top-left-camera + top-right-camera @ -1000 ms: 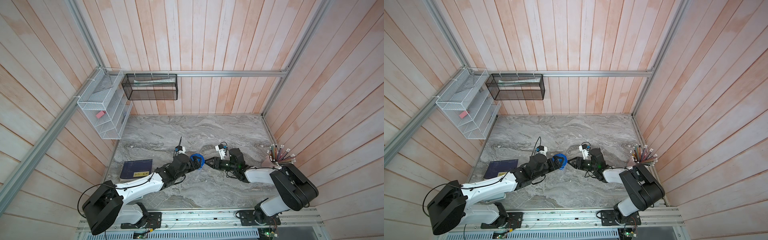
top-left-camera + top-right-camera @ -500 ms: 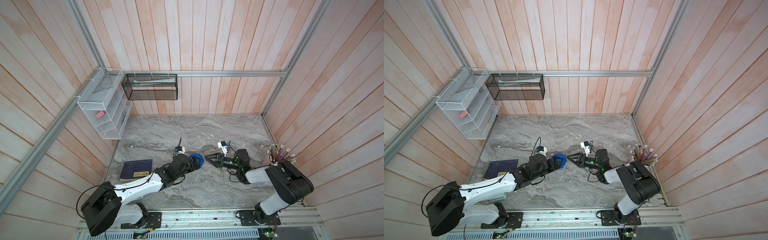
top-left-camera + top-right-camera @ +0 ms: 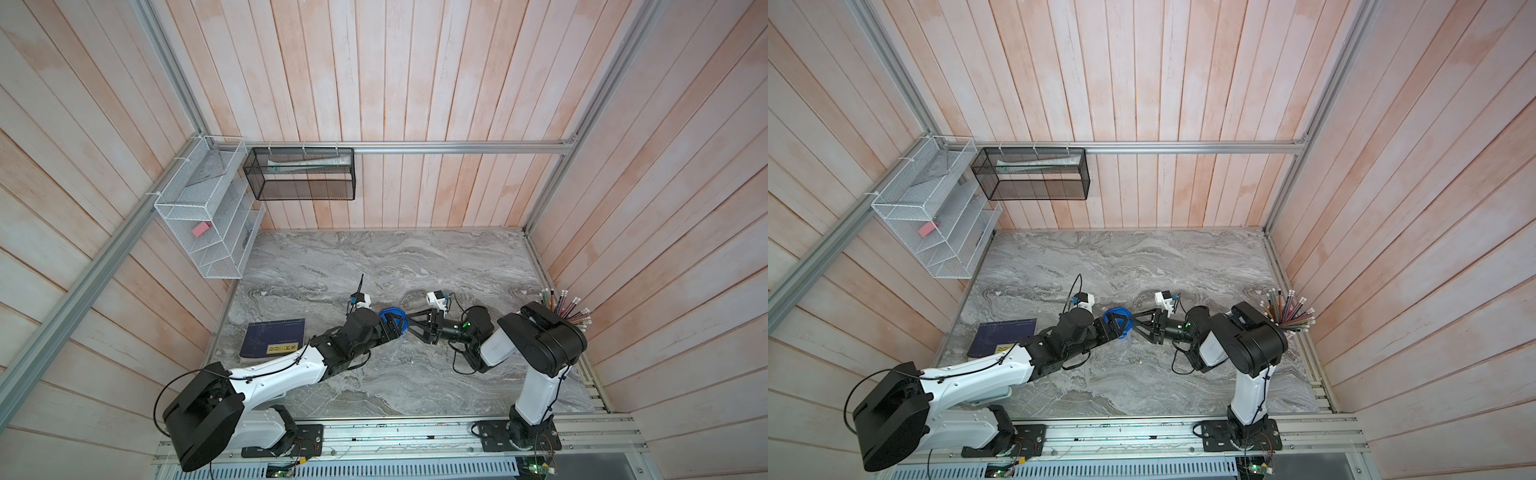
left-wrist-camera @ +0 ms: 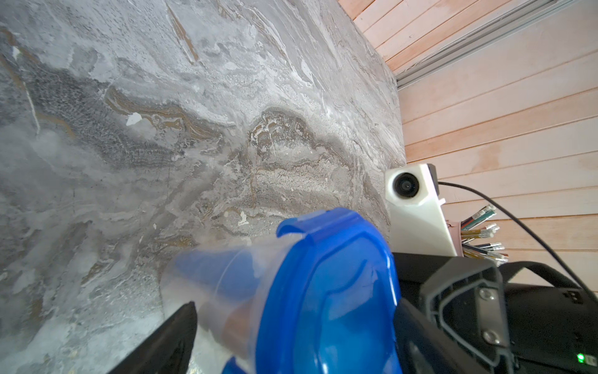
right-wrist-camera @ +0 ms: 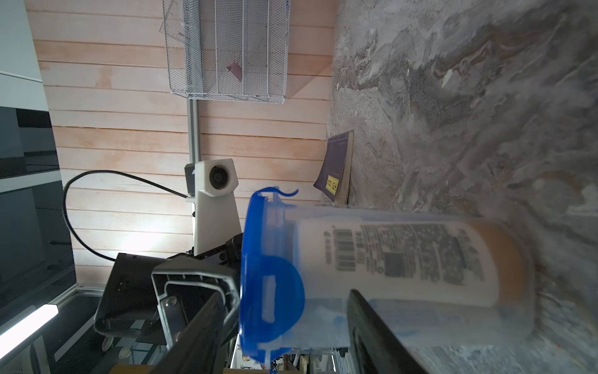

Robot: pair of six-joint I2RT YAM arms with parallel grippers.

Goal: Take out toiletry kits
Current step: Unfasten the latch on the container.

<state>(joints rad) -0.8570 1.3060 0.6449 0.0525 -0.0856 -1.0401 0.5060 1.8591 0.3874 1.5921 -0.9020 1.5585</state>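
Toiletry kits [image 5: 420,233] mostly hidden: one blurred white bottle [image 5: 398,259], lower centre, inside the clear container [image 5: 420,327] clamped near the lid by the wide-spread left gripper [image 3: 392,323]; right gripper [image 5: 288,293] has parted jaws straddling the blue lid [image 5: 250,233].

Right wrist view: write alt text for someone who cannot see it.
A clear container with a blue lid stands on a marble table, a labelled white bottle inside. The right gripper straddles the lid's rim, jaws apart.
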